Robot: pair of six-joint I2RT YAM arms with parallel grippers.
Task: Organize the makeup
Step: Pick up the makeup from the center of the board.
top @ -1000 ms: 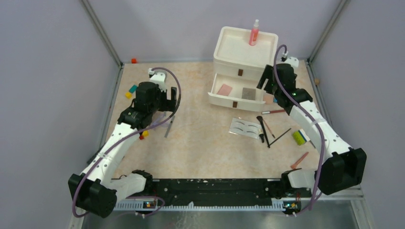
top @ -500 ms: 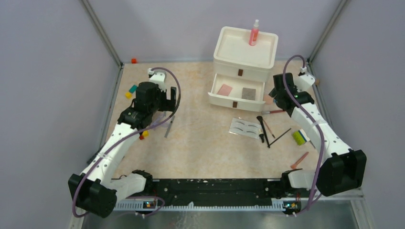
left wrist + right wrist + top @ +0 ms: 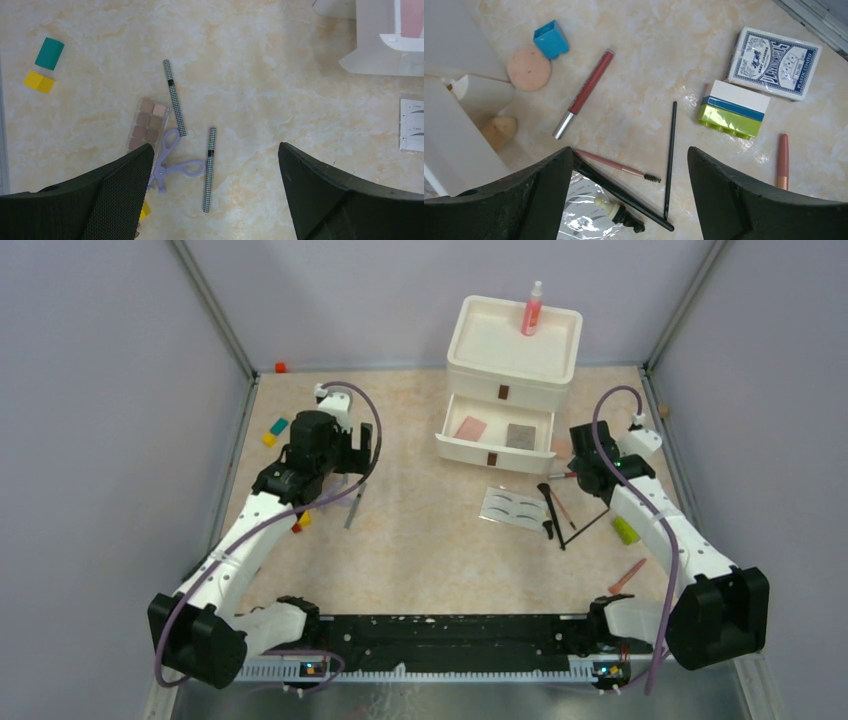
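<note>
Task status, judged early-stage. Stored: pink spray bottle (image 3: 532, 308) stood upright on the top tray of the white drawer unit (image 3: 512, 365), at approx. 1 o'clock on the table (image 3: 420, 560); pink pad (image 3: 470, 427) lay in the open lower drawer, beside a grey studded plate (image 3: 520, 435). Not yet stored, 9 o'clock group: eyeshadow palette (image 3: 147, 125), checked pencils (image 3: 174, 97) and a lilac curler-like tool (image 3: 172, 165) that touched the palette's lower edge. Not yet stored, 3 o'clock group: peach sponges (image 3: 528, 68) just beside the drawer unit, red silver-capped tube (image 3: 584, 93), spoolie brush (image 3: 616, 167), thin black brush (image 3: 670, 160), pink stick (image 3: 782, 160) and eyebrow card (image 3: 512, 508). Non-makeup nearby: card deck (image 3: 774, 62), stacked blocks (image 3: 734, 112), blue block (image 3: 551, 39). L gripper (image 3: 214, 150) hovered over the 9 o'clock group, fingers spread wide, holding nothing. R gripper (image 3: 629, 150) hovered over the 3 o'clock group, likewise spread and empty. Est. remaining: most items, i.e. both loose groups.
</note>
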